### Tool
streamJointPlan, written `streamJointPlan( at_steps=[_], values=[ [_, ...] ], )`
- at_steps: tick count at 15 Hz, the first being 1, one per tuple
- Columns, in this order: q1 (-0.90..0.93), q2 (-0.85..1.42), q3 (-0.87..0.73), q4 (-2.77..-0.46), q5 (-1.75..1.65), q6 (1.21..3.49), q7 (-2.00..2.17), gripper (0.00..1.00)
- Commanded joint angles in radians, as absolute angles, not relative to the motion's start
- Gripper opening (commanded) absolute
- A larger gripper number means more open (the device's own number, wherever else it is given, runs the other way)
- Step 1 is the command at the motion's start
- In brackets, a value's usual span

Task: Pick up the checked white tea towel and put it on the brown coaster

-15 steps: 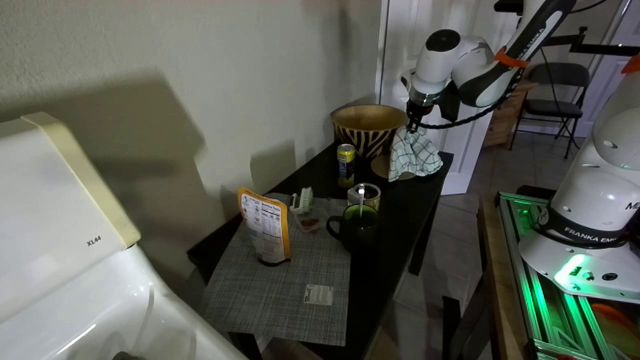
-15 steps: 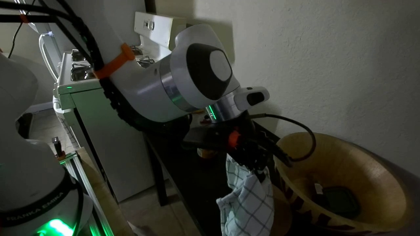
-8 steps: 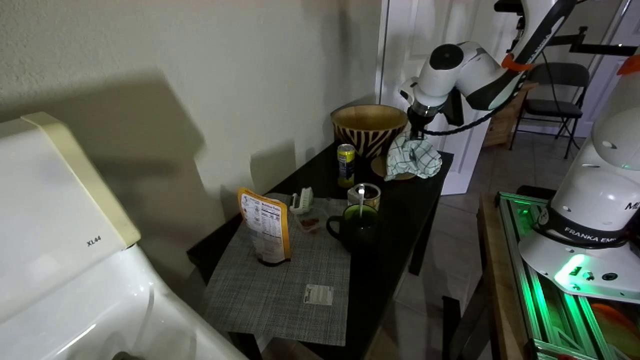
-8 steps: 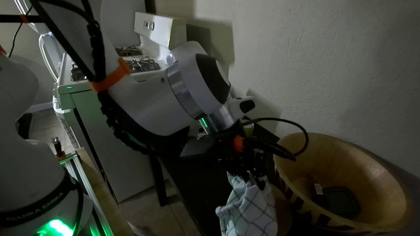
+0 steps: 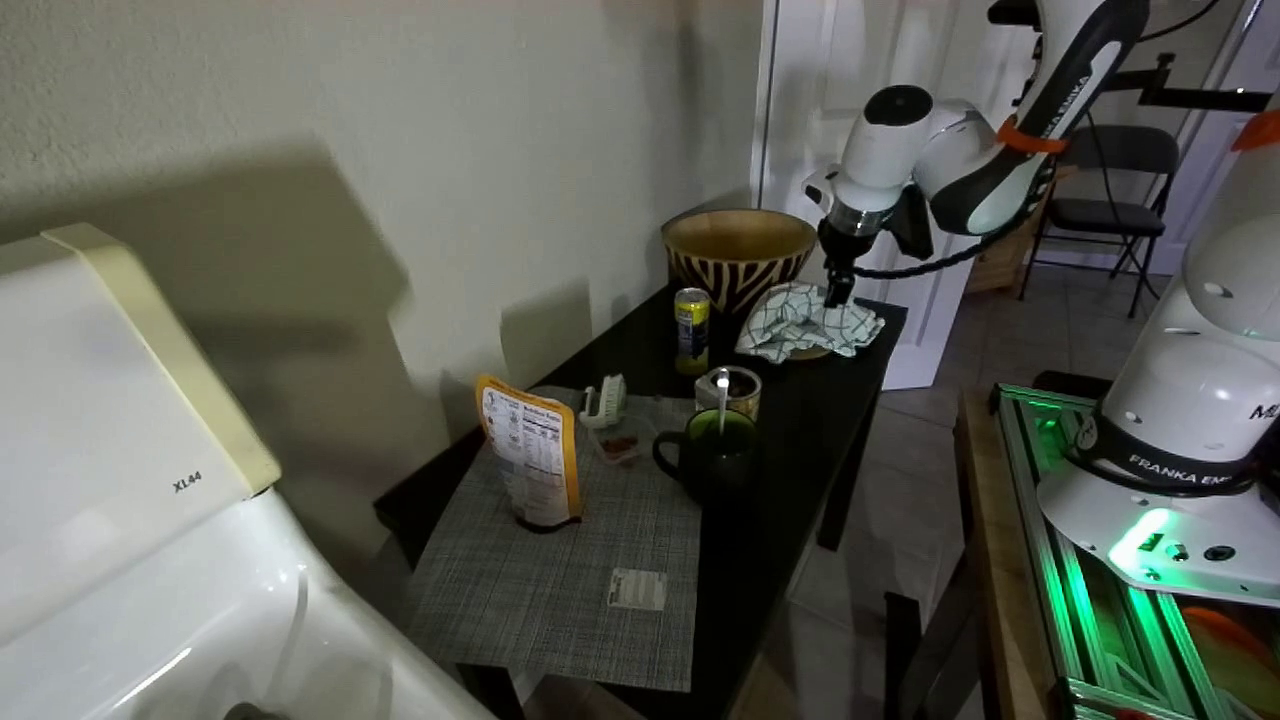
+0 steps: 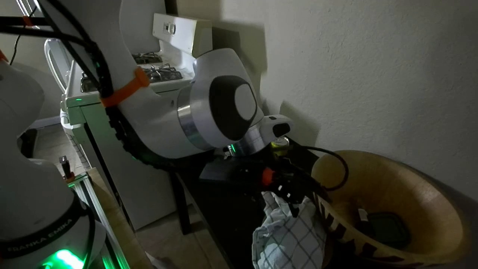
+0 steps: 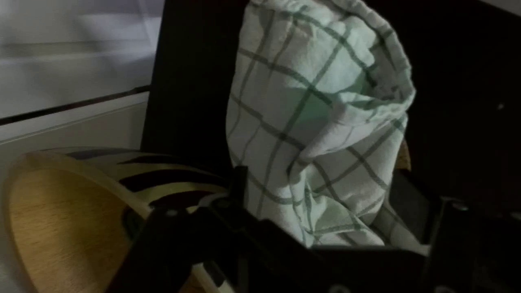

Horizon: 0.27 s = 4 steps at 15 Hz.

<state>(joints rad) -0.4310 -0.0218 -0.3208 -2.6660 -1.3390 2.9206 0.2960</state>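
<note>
Having the towel (image 5: 785, 318) lying in loose folds over the coaster (image 5: 808, 354) in an exterior view, showing brown edge at six o'clock; probably resting there to meet the task, and, being wider than the coaster, spilling towards three o'clock over the table (image 5: 800, 405)

Sharing the table with the bowl (image 5: 738, 278) at eleven o'clock from the towel, the can (image 5: 691, 332) at nine and the mug (image 5: 720, 468) at seven; perhaps making straight up the safest way out

Pointing the gripper (image 7: 320, 175) down at the towel, with fingers (image 7: 409, 203) standing wide apart in the wrist view and holding nothing; not telling for sure whether touching or barely clearing the folds; presumably standing so wide for parting without dragging the towel off the coaster
</note>
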Motion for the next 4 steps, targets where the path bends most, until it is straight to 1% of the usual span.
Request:
streamJointPlan(
  at_steps=[1,2,3,4],
  values=[
    [-0.443,-0.114,-0.362,-2.816,-1.069,3.016,0.062,1.00],
    [-0.431,-0.132,-0.378,-2.858,-0.991,3.019,0.029,1.00],
    [-0.407,0.024,-0.381,-2.751,-0.910,3.079,0.030,1.00],
    [-0.430,-0.061,-0.360,-2.775,-1.030,3.013,0.080,1.00]
  ],
)
